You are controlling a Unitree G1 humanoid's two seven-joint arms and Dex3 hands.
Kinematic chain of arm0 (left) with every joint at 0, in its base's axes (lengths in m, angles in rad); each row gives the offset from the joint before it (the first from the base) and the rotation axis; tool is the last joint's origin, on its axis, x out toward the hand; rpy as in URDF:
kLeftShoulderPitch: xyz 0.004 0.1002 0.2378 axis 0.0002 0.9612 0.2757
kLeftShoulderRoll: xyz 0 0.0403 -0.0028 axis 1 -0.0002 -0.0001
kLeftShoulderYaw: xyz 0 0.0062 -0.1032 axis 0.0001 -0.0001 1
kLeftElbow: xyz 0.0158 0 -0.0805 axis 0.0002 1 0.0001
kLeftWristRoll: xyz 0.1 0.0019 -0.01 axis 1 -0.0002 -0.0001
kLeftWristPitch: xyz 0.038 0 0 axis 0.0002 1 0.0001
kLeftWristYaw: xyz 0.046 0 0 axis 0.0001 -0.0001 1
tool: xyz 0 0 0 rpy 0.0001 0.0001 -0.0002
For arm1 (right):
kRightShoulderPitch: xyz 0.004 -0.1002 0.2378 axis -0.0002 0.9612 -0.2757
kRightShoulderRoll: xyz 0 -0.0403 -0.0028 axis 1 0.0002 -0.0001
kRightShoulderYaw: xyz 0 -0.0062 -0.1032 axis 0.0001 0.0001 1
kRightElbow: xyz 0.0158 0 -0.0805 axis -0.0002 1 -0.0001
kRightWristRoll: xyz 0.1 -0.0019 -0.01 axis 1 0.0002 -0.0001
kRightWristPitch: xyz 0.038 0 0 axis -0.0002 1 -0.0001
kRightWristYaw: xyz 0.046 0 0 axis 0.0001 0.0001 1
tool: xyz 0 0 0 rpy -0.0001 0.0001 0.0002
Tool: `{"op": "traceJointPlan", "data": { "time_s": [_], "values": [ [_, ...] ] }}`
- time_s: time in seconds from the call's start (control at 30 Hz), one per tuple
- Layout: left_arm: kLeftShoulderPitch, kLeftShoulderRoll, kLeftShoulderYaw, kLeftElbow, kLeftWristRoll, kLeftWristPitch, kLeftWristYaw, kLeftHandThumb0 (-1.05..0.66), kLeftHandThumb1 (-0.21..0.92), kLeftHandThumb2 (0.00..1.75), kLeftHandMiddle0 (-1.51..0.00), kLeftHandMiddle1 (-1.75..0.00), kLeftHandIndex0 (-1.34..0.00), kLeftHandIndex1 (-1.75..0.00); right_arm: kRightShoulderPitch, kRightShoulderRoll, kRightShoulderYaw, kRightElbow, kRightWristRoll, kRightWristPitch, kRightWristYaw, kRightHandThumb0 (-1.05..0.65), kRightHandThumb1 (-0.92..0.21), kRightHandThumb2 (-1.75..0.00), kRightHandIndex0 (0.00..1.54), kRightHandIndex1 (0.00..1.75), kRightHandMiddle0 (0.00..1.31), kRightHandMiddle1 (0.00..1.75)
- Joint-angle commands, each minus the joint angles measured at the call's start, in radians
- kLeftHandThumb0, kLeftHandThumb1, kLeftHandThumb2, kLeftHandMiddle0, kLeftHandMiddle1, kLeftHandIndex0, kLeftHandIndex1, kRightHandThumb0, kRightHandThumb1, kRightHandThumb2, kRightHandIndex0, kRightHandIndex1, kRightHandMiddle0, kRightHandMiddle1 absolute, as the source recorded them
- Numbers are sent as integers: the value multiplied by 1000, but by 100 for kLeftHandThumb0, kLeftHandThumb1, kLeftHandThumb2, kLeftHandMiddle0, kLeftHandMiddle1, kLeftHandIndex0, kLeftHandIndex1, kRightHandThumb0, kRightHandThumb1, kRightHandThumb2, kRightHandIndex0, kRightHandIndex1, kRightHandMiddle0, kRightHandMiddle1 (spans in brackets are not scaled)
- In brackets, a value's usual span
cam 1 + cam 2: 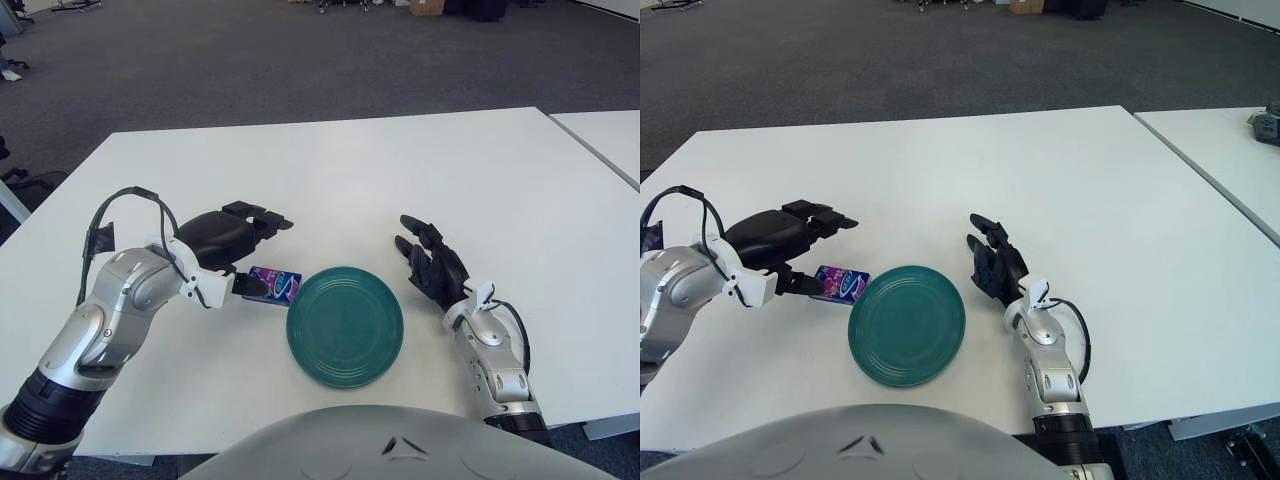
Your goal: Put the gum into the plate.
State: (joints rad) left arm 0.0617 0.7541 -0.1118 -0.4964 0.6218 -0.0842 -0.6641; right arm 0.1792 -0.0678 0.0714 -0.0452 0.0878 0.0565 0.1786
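We see the gum lying on the table, touching the plate's left rim. Our left hand hovers left of centre — fingers spread, holding nothing. Our right hand shows right of the plate, open too.

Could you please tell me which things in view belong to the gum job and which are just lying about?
Job:
- gum, on the table just left of the plate, not yet in it
- plate, bare
- left hand, over the gum, not gripping it

Lying about:
- right hand, idle right of the plate
- table
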Motion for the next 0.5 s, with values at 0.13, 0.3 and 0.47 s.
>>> {"op": "traceJointPlan", "data": {
  "time_s": [0.13, 0.3, 0.47],
  "values": [
    [9, 17, -3, 19, 32, -19, 4, -105, 92, 33, 0, 0, 0, 0, 27, -6, 3, 20, -14, 50, -12, -74, -92, -88, 29, 2, 0, 50],
    [16, 17, -15, 31, 41, -25, -4, -105, 92, 31, 0, 0, 0, 0, 28, -6, 3, 18, -9, 54, -10, -75, -92, -88, 30, 2, 0, 51],
    [14, 17, -33, 53, 65, -29, -5, -105, 92, 31, 0, 0, 0, 0, 30, -6, 4, 17, -9, 52, -8, -76, -92, -87, 30, 2, 0, 51]
  ]
}}
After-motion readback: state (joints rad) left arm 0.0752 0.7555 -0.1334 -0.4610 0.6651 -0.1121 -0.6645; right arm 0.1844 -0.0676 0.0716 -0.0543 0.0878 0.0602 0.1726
